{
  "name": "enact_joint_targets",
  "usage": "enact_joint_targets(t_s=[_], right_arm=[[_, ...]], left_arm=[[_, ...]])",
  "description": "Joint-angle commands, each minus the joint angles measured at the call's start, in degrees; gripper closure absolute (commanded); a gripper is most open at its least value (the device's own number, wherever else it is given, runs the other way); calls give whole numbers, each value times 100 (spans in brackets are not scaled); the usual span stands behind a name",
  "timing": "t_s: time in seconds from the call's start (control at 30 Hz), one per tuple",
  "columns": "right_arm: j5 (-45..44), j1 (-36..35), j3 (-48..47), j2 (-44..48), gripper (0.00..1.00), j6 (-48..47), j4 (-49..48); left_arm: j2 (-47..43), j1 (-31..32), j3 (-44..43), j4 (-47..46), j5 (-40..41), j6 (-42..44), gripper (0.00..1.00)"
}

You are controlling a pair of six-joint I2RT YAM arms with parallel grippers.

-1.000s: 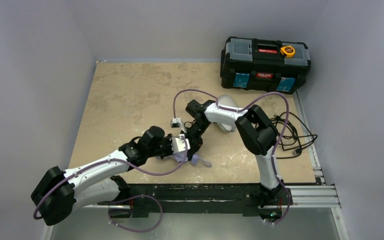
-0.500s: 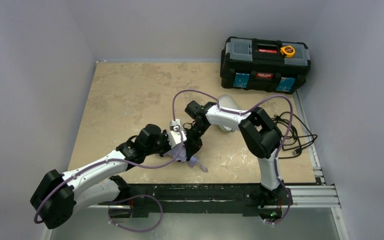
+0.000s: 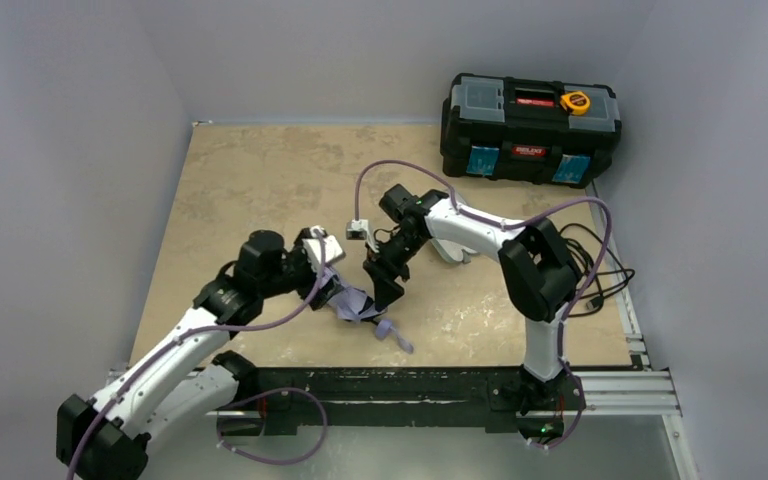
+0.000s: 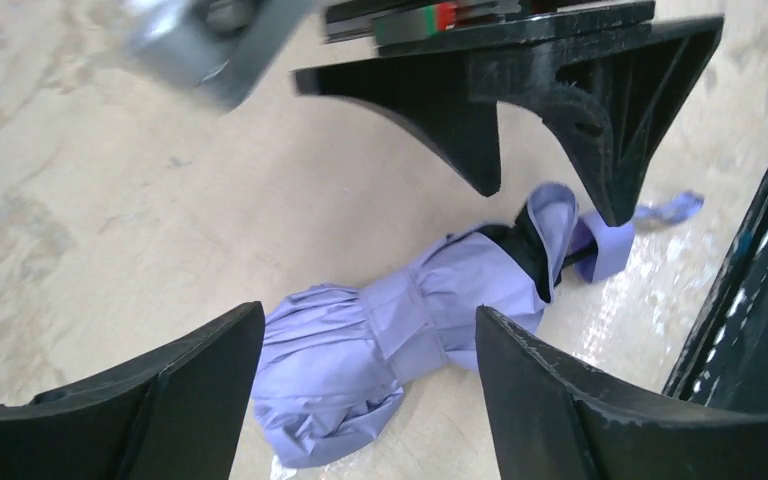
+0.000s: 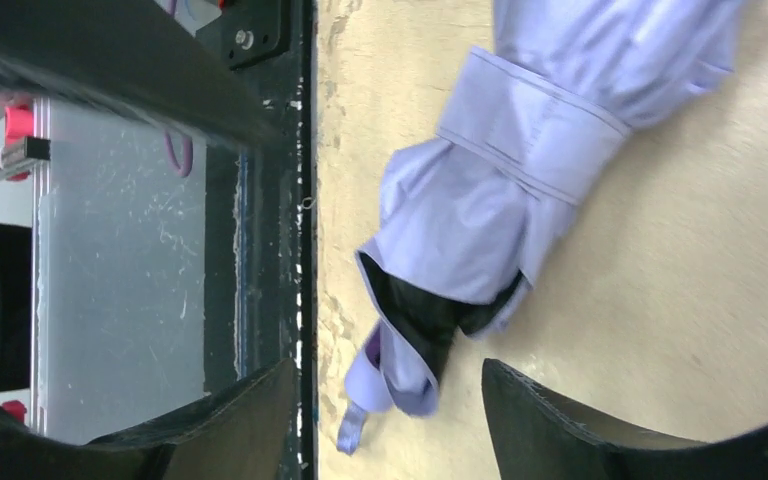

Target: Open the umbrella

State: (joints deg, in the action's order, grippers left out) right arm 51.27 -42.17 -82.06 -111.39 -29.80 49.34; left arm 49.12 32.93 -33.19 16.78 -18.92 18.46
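The umbrella [image 3: 358,304] lies folded on the tan table near its front edge, a lavender bundle [image 4: 390,335] with its wrap band fastened round the middle [image 5: 520,150]. Black underside shows at the handle end [image 5: 430,320], where a lavender strap [image 5: 352,428] trails toward the black edge rail. My left gripper [image 4: 367,315] hovers above the canopy end, open and empty. My right gripper [image 5: 388,370] hangs open over the handle end and touches nothing. In the top view the left gripper [image 3: 332,285] is left of the umbrella and the right gripper [image 3: 386,288] just above it.
A black toolbox [image 3: 530,125] with a yellow tape measure [image 3: 575,100] on its lid stands at the back right. Black cables [image 3: 585,270] lie at the table's right edge. A pale object [image 3: 452,252] sits partly hidden behind the right arm. The black front rail [image 3: 400,385] runs close to the umbrella.
Both grippers have opened and let go of the umbrella, which now lies on the table. The left arm has risen; the right gripper has lifted slightly.
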Motion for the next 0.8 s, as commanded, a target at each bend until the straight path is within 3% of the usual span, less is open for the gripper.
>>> enact_joint_targets(t_s=[0.0, 0.1, 0.2, 0.33, 0.47, 0.63, 0.77], right_arm=[[111, 391, -26, 438, 29, 295, 72], [-119, 443, -122, 634, 29, 942, -544], [-375, 318, -215, 781, 30, 1716, -1432], [-1037, -67, -202, 884, 34, 2141, -2142], [-1664, -409, 207, 1121, 34, 2246, -2866], [-2127, -817, 288, 1108, 32, 2267, -2974], [-2420, -1018, 225, 939, 34, 2136, -2920]], left_arm=[[-730, -573, -429, 615, -673, -824, 20], [-682, -803, -598, 1163, -612, -971, 24], [-147, -1261, -878, 1596, -365, -1595, 41], [961, -2293, -1517, 2164, -974, -2580, 58], [1894, -2501, -2107, 2632, -1308, -2941, 53], [2389, -2467, -2177, 2521, -565, -3473, 32], [2945, -2436, -2224, 2413, -408, -3641, 30]])
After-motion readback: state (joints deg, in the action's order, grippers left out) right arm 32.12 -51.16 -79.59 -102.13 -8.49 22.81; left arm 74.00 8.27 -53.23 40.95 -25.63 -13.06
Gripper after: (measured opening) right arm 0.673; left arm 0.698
